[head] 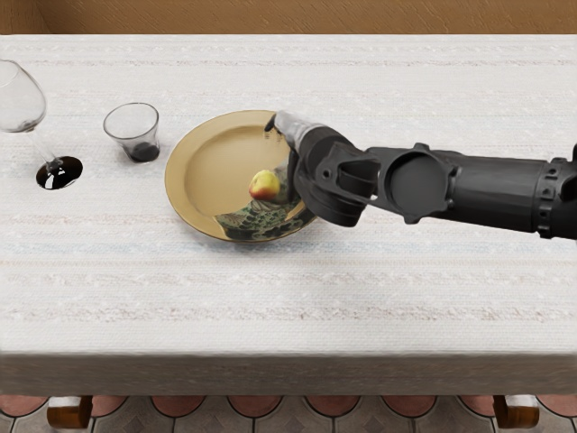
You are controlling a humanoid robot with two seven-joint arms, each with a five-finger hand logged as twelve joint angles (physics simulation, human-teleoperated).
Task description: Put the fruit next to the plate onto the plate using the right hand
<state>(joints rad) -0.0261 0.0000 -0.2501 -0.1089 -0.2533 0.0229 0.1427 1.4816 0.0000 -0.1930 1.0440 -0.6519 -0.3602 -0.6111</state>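
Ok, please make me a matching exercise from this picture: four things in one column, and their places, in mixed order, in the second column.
Things:
1. fruit
2. wine glass
3. small glass
4. right robot hand

Places:
a. at the picture's left edge
b. over the right side of the gold plate
c. inside the plate's outline, just left of the robot hand
d. between the wine glass and the plate

Pairs: 1-c; 2-a; 3-d; 4-b

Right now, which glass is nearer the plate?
The short tumbler, just left of the plate; the stemmed wine glass sits farther left.
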